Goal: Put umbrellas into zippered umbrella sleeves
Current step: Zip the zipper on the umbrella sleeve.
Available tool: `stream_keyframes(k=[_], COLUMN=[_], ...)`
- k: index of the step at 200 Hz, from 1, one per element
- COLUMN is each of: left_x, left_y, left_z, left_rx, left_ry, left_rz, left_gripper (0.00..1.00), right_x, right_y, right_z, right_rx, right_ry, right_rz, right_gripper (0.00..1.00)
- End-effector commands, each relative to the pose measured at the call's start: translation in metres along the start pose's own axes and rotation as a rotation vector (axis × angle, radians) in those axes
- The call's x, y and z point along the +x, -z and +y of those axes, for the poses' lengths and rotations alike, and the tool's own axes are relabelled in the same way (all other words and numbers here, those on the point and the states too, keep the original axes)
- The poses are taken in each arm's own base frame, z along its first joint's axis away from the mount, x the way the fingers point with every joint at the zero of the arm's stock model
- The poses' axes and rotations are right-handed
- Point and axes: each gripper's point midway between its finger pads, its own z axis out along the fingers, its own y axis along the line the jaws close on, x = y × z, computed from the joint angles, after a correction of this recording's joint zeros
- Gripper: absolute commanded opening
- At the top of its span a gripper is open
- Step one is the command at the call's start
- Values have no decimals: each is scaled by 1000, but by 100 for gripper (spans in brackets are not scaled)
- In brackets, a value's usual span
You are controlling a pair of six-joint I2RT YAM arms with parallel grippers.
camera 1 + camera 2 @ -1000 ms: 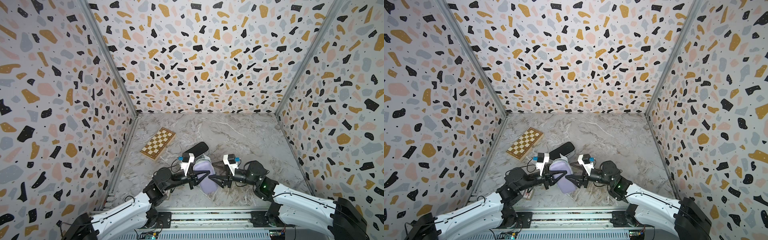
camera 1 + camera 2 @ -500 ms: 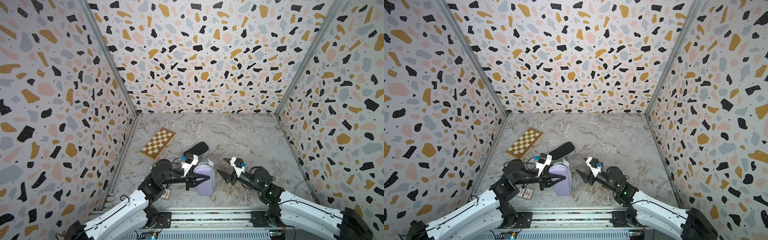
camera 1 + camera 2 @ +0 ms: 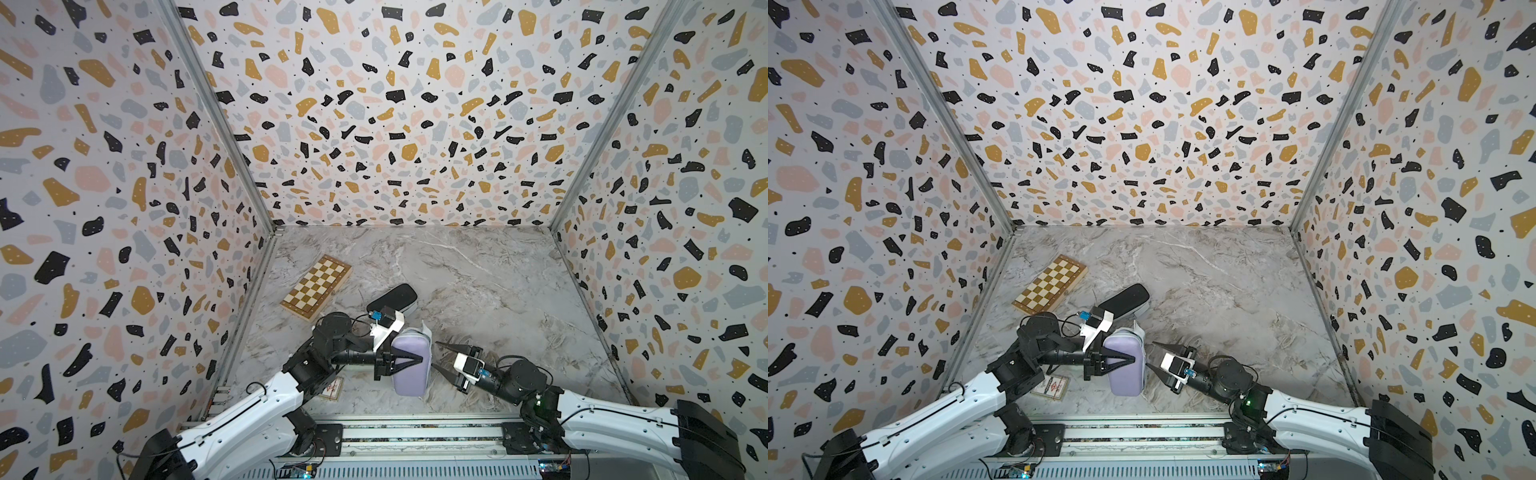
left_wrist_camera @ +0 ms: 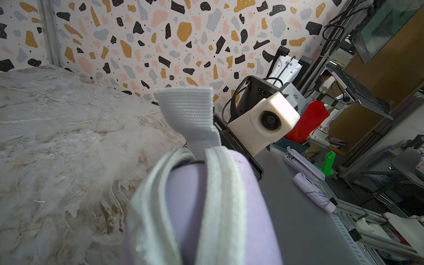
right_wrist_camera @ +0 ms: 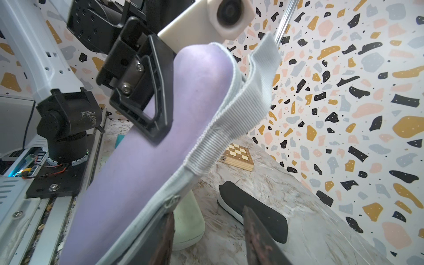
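Lilac umbrella sleeve (image 3: pixel 409 380) up off the marble tabletop (image 3: pixel 498 291) near the front rail, lengthwise between both arms, clamped across its middle in left gripper (image 3: pixel 417 359), one black finger (image 3: pixel 403 360) flat over its top face, grey strap loop (image 5: pixel 252 91) at its far end. Right gripper (image 3: pixel 435 354) just beside the sleeve's zip edge, jaws apart and empty, zip pull (image 5: pixel 171 201) close by one fingertip in the right wrist view. Black sleeve (image 3: pixel 392 297) flat on the table beyond, mint green sleeve (image 5: pixel 188 220) beneath the lilac one, chessboard box (image 3: pixel 316 286) farther back toward the left wall.
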Motion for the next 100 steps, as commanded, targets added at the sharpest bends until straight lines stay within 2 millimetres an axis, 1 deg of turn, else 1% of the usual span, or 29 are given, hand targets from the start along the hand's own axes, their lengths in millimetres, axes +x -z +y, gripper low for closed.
stream_keyframes(k=[1, 28, 38, 68, 82, 87, 100], left_x=[-36, -38, -38, -38, -38, -38, -38], left_y=[3, 5, 5, 4, 3, 2, 1], left_z=[-8, -7, -7, -4, -4, -5, -6], left_rx=[-2, -21, -18, -26, -20, -12, 0], left_ry=[-105, -105, -101, -91, -88, -86, -82], left_rz=[-95, -112, -113, -113, -110, -109, -107], left_gripper=[0, 0, 0, 0, 0, 0, 0], right_x=[-16, -7, -7, -15, -18, -19, -20], right_y=[-2, -3, -3, -4, -3, -4, -5], right_z=[2, 6, 6, 12, 11, 11, 9], right_rx=[6, 20, 30, 22, 33, 37, 45], right_ry=[21, 37, 44, 61, 71, 75, 92], right_rz=[-49, -13, -10, -27, -42, -46, -44], right_gripper=[47, 47, 47, 47, 47, 46, 36])
